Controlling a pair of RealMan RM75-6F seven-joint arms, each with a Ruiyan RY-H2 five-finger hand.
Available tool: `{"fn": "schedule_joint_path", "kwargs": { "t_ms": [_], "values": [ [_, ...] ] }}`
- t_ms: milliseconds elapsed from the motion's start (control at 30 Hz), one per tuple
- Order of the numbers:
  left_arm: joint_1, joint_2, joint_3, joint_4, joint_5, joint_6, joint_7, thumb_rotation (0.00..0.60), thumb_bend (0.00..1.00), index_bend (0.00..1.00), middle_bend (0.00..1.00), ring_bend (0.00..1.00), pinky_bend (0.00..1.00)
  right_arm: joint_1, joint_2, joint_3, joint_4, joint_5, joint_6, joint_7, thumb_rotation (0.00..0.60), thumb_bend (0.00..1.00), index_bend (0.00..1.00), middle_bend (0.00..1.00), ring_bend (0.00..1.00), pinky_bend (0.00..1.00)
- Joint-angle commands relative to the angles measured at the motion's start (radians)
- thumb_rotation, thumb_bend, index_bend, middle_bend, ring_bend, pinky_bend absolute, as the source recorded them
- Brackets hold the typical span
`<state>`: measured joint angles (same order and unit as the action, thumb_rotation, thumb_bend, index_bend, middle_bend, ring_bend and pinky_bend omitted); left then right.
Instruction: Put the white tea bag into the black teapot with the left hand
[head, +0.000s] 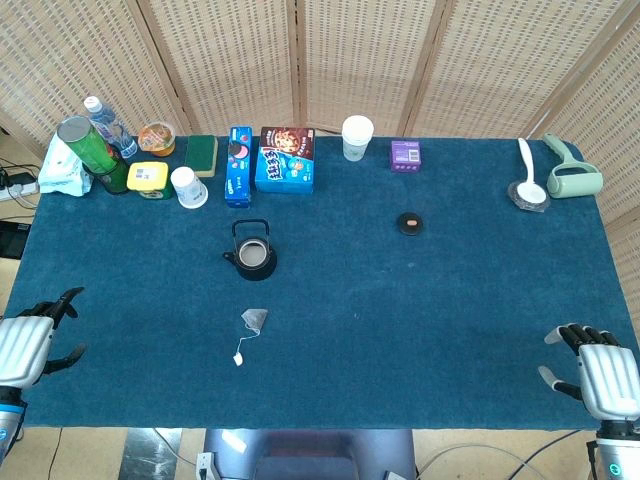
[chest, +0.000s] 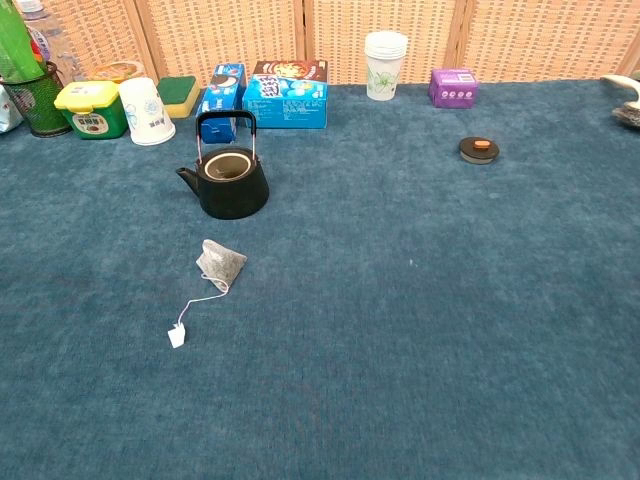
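Observation:
The black teapot (head: 252, 256) (chest: 229, 179) stands upright on the blue cloth with no lid on and its handle raised. The white tea bag (head: 254, 320) (chest: 221, 264) lies just in front of it, its string and small tag trailing toward the front left. My left hand (head: 30, 342) hovers at the table's front left corner, fingers apart and holding nothing, well left of the tea bag. My right hand (head: 596, 372) hovers at the front right corner, also with fingers apart and holding nothing. The chest view shows neither hand.
The teapot lid (head: 410, 223) (chest: 479, 149) lies right of centre. Along the back edge stand a blue box (head: 285, 159), a slim blue box (head: 238, 165), paper cups (head: 357, 137) (head: 188, 187), a purple box (head: 405, 155), a yellow tub (head: 148, 179), bottles (head: 92, 150) and a white spoon (head: 527, 180).

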<state>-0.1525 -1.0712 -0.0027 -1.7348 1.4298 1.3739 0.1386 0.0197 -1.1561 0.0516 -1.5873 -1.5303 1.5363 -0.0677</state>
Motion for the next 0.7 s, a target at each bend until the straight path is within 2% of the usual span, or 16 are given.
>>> {"fn": "schedule_joint_path", "kwargs": {
  "t_ms": [33,267,433,500,567,633,700],
  "values": [
    [-0.004,-0.002,-0.002,-0.001,-0.001,-0.006,0.004,0.6,0.29,0.13,0.39,0.32,0.42,0.0,0.0,0.0,0.001,0.002,-0.001,0.0,0.6,0.22,0.45,0.43,0.42,0.39],
    [-0.033,0.001,-0.004,-0.011,0.041,-0.031,0.009,0.6,0.29,0.13,0.39,0.32,0.42,-0.011,0.005,-0.003,-0.002,-0.002,0.017,0.005,0.6,0.22,0.45,0.43,0.42,0.39],
    [-0.094,0.004,0.007,-0.023,0.13,-0.095,0.001,0.6,0.29,0.13,0.41,0.4,0.43,-0.019,0.002,-0.007,0.0,-0.007,0.029,0.015,0.6,0.22,0.45,0.43,0.43,0.39],
    [-0.118,0.005,0.011,-0.03,0.159,-0.122,0.003,0.6,0.29,0.13,0.47,0.46,0.48,-0.022,0.0,-0.01,0.002,-0.012,0.033,0.016,0.6,0.22,0.45,0.43,0.44,0.39],
    [-0.139,0.006,0.015,-0.039,0.183,-0.146,0.006,0.6,0.29,0.13,0.56,0.57,0.55,-0.026,0.001,-0.013,0.004,-0.014,0.037,0.017,0.6,0.22,0.45,0.43,0.44,0.39],
    [-0.163,0.003,0.018,-0.048,0.209,-0.172,0.007,0.6,0.29,0.14,0.69,0.72,0.66,-0.032,0.003,-0.015,0.006,-0.012,0.041,0.019,0.6,0.22,0.45,0.43,0.46,0.39],
    [-0.197,-0.007,0.022,-0.05,0.239,-0.213,0.011,0.6,0.29,0.19,0.82,0.83,0.78,-0.037,0.005,-0.015,0.007,-0.008,0.046,0.022,0.6,0.22,0.45,0.44,0.49,0.4]
  ]
}}
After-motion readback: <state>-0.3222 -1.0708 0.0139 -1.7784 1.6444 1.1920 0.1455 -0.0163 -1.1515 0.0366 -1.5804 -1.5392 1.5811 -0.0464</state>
